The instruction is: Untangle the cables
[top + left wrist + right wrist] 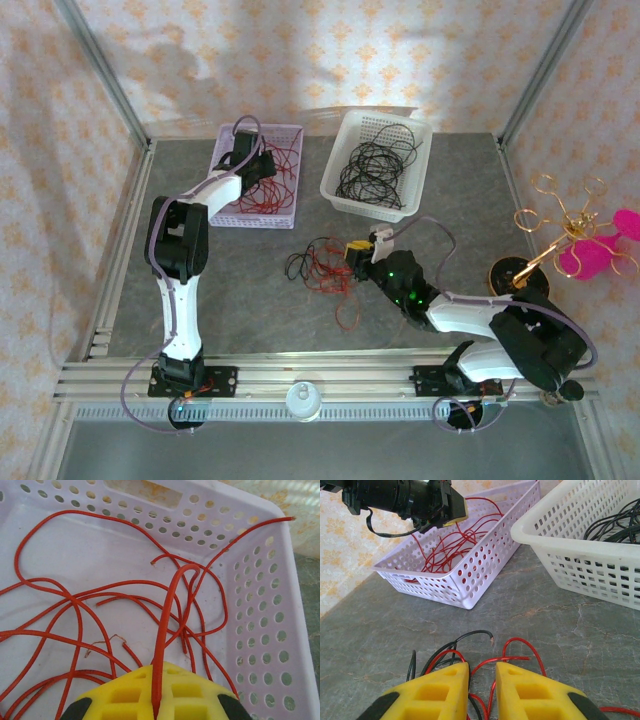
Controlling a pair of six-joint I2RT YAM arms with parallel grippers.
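Left gripper [156, 675], clamped on a red wire [167, 612], hangs over the far lilac basket [260, 580]; release looks due. Right gripper [482, 672], narrowly parted, straddles the tangle [318, 268].

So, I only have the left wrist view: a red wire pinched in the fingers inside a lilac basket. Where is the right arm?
Observer: The right gripper is low over a mixed red-and-black tangle on the table, between the baskets and the arm bases.
Operator: Gripping it?
Observer: No, its jaws stand apart, strands lying under them.
Operator: Any black wires sorted yet?
Observer: Yes, a white basket right of the lilac basket holds black wires only.
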